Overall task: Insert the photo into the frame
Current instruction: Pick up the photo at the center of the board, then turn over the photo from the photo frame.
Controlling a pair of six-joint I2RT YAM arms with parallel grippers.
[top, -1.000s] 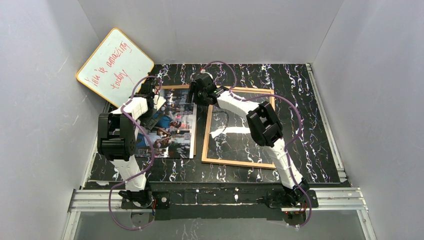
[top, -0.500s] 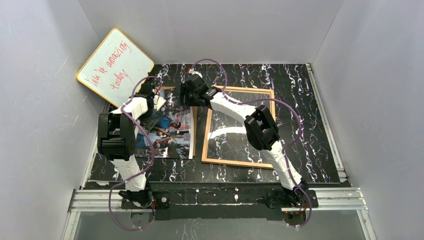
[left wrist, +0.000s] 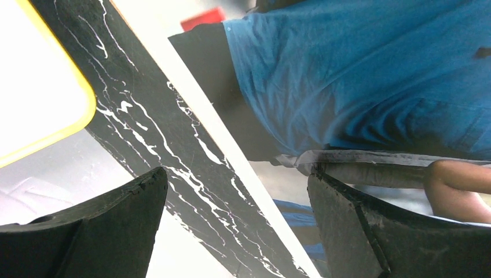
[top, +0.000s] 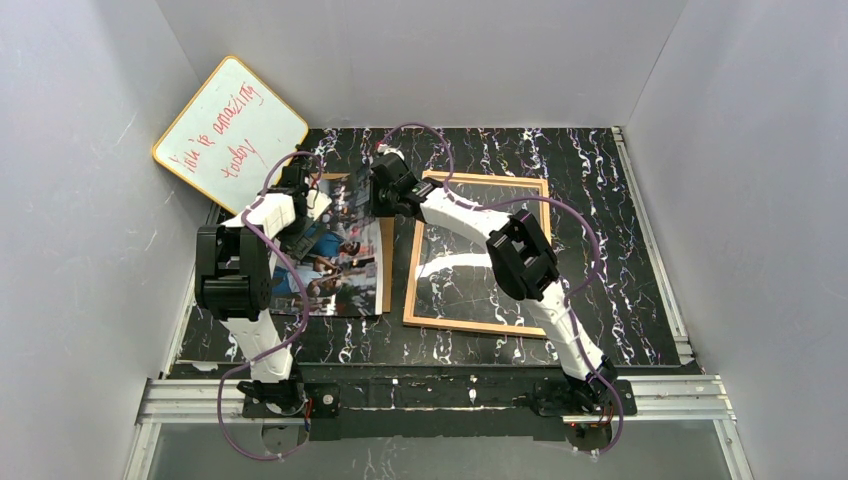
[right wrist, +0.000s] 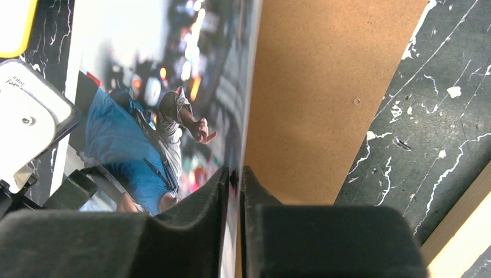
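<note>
Two grippers are at the photo (top: 338, 268), which lies face up on a brown board (right wrist: 324, 87), left of the frame (top: 478, 325) and outside it. We see the right gripper (right wrist: 234, 174) clamped narrow on the photo's right edge, with that edge lifted off the board. We see the left gripper (left wrist: 237, 179) spread wide and holding nothing, low over the photo's left edge, one finger above the print, the other above the table (top: 620, 250) near the whiteboard (top: 228, 130).
</note>
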